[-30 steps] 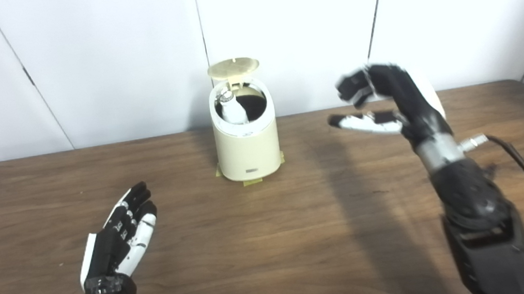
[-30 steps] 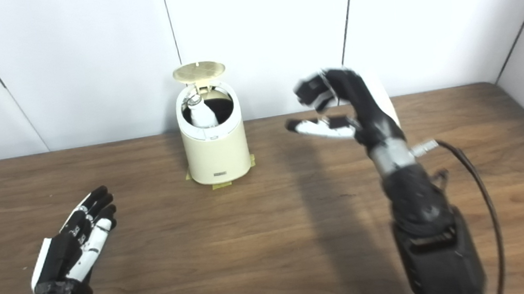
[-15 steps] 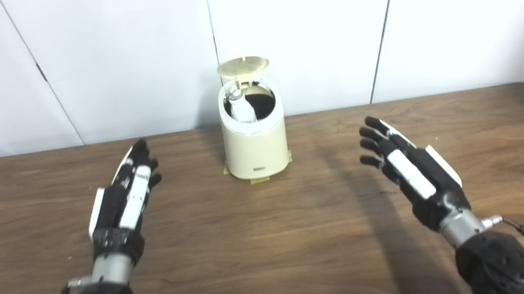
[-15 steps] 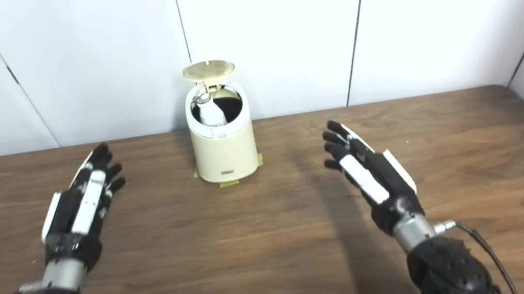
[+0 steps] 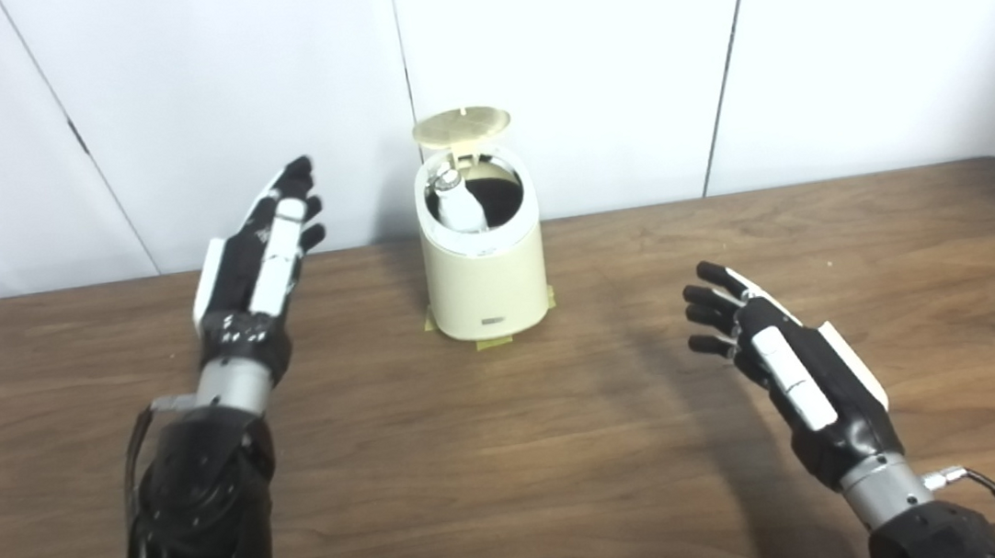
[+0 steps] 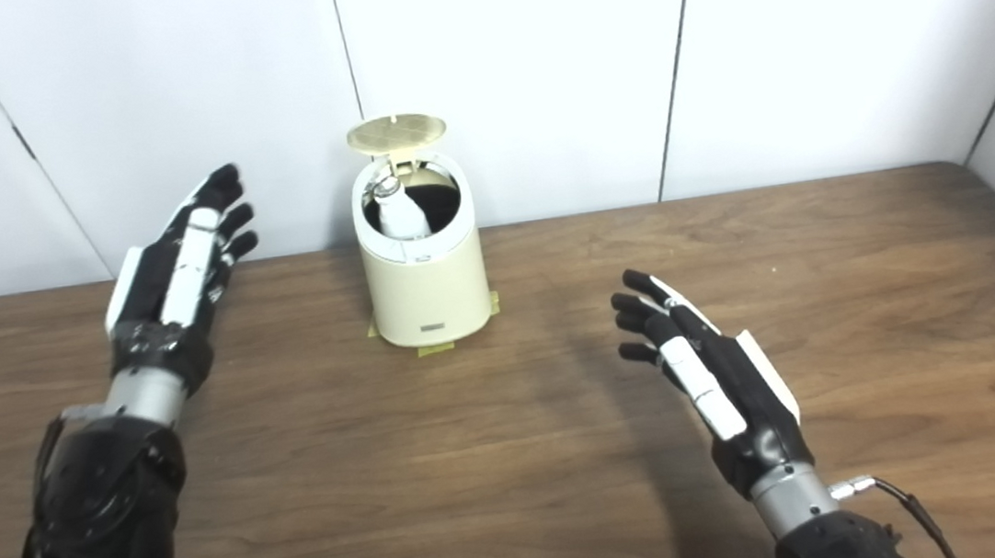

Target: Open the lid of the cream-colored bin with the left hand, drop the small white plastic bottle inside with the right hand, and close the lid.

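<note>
Our left robot hand hangs raised, fingers spread and empty, beside the cream-colored cylindrical plastic bin. Its round lid stands open, and the small white plastic bottle leans inside. Our right robot hand hovers spread and empty above the brown wooden tabletop.

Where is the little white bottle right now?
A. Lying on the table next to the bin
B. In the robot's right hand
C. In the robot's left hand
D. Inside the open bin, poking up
D. The small white bottle stands inside the cream bin, whose lid is up, while the left hand and the right hand are both open and hold nothing.
</note>
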Motion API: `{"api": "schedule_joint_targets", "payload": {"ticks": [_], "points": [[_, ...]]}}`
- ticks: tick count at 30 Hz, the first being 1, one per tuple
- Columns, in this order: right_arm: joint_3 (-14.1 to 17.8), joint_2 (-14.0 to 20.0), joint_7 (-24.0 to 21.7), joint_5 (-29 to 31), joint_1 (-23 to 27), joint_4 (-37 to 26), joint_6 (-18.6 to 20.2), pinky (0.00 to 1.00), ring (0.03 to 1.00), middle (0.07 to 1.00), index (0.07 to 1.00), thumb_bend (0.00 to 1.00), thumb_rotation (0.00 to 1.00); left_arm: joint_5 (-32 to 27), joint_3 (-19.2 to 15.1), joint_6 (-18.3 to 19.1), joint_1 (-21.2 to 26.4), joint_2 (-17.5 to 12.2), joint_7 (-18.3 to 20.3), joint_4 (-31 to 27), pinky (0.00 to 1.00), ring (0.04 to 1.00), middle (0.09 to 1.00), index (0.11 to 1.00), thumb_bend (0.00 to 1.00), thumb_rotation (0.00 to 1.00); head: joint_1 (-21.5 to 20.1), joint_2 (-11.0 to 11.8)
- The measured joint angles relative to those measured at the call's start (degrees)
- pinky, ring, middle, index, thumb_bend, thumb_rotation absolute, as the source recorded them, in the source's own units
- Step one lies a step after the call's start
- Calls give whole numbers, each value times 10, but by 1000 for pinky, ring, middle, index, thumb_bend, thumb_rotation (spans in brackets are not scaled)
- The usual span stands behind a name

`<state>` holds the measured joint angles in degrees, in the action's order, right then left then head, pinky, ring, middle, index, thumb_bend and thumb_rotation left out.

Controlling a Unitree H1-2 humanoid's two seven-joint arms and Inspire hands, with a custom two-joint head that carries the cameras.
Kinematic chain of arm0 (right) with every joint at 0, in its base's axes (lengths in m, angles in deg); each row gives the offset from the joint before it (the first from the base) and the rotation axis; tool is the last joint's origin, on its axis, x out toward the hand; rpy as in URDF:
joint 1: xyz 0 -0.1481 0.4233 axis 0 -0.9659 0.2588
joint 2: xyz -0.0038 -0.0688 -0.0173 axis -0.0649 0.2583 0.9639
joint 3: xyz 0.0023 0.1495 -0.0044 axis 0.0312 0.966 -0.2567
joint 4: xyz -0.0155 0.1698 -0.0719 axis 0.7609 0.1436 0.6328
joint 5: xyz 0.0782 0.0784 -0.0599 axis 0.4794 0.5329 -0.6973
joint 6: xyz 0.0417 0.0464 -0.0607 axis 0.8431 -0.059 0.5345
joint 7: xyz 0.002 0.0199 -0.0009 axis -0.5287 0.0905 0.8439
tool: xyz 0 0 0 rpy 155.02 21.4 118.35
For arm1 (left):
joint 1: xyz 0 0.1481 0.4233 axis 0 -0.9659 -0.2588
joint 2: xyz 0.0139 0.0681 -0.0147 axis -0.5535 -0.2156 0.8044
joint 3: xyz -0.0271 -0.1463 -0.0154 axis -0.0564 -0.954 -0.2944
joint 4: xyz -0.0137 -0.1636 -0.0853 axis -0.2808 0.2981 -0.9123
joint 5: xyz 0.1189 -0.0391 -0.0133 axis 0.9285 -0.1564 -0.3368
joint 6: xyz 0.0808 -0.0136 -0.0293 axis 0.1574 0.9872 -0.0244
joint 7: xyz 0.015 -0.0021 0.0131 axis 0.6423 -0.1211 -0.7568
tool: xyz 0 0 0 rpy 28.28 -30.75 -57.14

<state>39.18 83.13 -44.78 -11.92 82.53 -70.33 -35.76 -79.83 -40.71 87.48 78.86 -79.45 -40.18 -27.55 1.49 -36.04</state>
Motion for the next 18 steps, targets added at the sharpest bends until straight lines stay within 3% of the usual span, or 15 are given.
{"api": "schedule_joint_targets", "payload": {"ticks": [9, 15, 18], "points": [[2, -14, 19, -5, -11, 8, -21, 750, 826, 847, 869, 535, 956, 48, 48, 0, 101, -24, 27, 114, 919, 941, 945, 919, 470, 793, 0, 9], [-1, -20, 37, -25, -17, 22, -54, 719, 801, 828, 861, 518, 962, 146, 123, 0, 159, -69, 61, 149, 903, 949, 944, 903, 453, 811, 3, 11], [-3, -22, 42, -26, -19, 23, -65, 720, 799, 825, 861, 517, 955, 172, 128, 0, 180, -73, 64, 173, 920, 960, 954, 904, 446, 782, 2, 12]]}}
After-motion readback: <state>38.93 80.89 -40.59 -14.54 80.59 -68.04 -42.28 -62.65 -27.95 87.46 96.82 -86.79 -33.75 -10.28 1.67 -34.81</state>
